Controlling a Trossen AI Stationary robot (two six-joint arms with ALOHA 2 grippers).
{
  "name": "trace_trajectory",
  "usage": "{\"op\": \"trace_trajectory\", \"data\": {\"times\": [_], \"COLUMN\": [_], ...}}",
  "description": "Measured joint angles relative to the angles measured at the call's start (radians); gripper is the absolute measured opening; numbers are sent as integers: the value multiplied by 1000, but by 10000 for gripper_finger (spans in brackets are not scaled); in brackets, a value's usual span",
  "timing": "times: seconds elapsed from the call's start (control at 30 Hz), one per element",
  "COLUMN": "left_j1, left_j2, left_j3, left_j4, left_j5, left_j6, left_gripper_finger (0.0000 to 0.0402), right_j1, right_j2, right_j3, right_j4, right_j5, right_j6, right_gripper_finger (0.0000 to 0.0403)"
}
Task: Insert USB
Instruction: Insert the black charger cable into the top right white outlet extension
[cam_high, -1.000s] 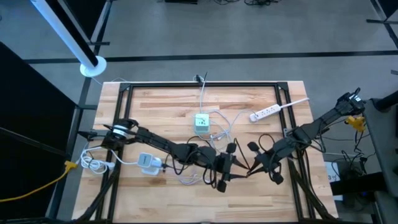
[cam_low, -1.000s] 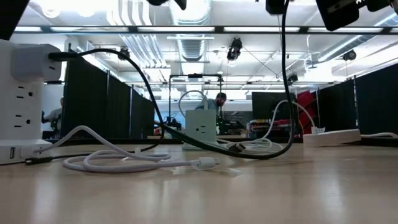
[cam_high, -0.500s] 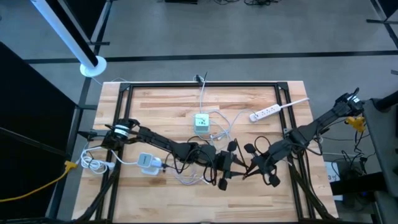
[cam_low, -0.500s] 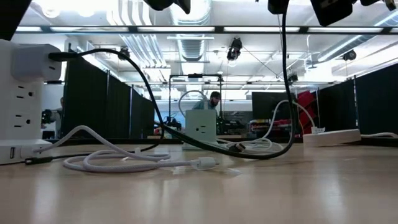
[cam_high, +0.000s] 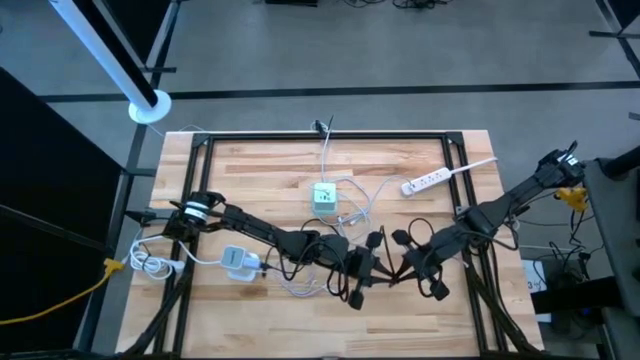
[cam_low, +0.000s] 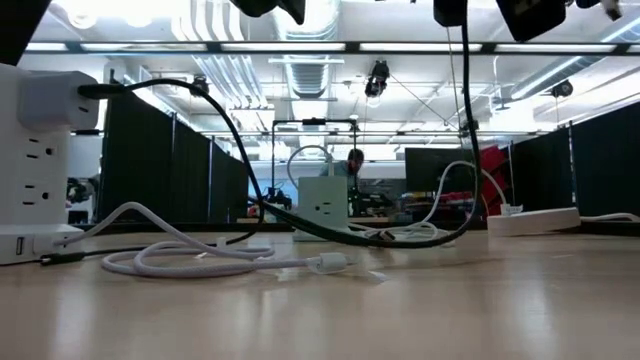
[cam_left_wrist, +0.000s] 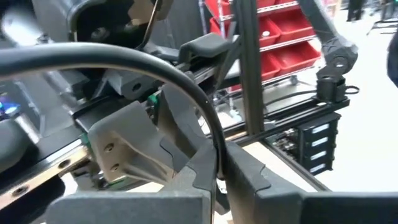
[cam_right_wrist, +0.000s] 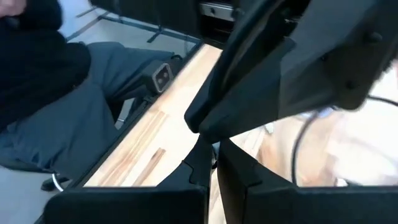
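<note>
Item: black USB cable (cam_left_wrist: 186, 81), held aloft over the near middle of the wooden table (cam_high: 260, 170), between the two arms. We record the left gripper (cam_left_wrist: 217, 171) with fingers pressed together on this cable, which arches over it and drops down between the pads; we judge the pinch to sit on the cord, as the plug itself is not visible to us. The right gripper (cam_right_wrist: 214, 163) sits just beside it, fingers pressed together; a thin dark piece shows at their tips, and we cannot tell whether it is the plug or the cord. Receiving sockets on hand: a white wall charger block (cam_low: 40, 160) at the left edge, with a black lead already in it; a small white outlet cube (cam_high: 325, 194) mid-table; a white power strip (cam_high: 435, 178) toward the far right. Loose white cable (cam_low: 200, 262) lies coiled on the boards. Risks, in our judgement: the cord may slide through a closed pinch and leave the plug dangling at an unknown angle; two grippers this close may foul each other or tug against one another; slack loops may snag the white cable when the plug travels. Brands, labels, writing: none legible to us on any item.
</note>
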Motion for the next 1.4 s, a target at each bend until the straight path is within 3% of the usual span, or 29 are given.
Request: {"op": "trace_trajectory", "data": {"times": [0.2,0.4,0.63,0.7,0.83,1.0,1.23,1.4], "left_j1": [-2,-5,7,14,22,24,29,29], "left_j2": [-37,-83,-96,-97,-96,-96,-96,-96], "left_j3": [0,0,0,0,0,0,0,0], "left_j4": [-73,-161,-236,-266,-257,-253,-262,-288], "left_j5": [-118,-291,-683,-748,-766,-891,-892,-890], "left_j6": [14,3,-130,-171,-223,-296,-330,-336], "left_gripper_finger": [8,8,7,7,7,7,7,7], "right_j1": [2,2,5,4,6,6,6,6], "right_j2": [-52,-120,-160,-149,-93,2,122,161], "right_j3": [2,2,1,1,1,0,0,0], "right_j4": [-66,-101,-222,-219,-219,-217,-48,7], "right_j5": [109,193,473,571,757,951,992,1050], "right_j6": [37,39,121,134,153,270,325,289], "right_gripper_finger": [34,93,139,143,138,119,101,111]}}
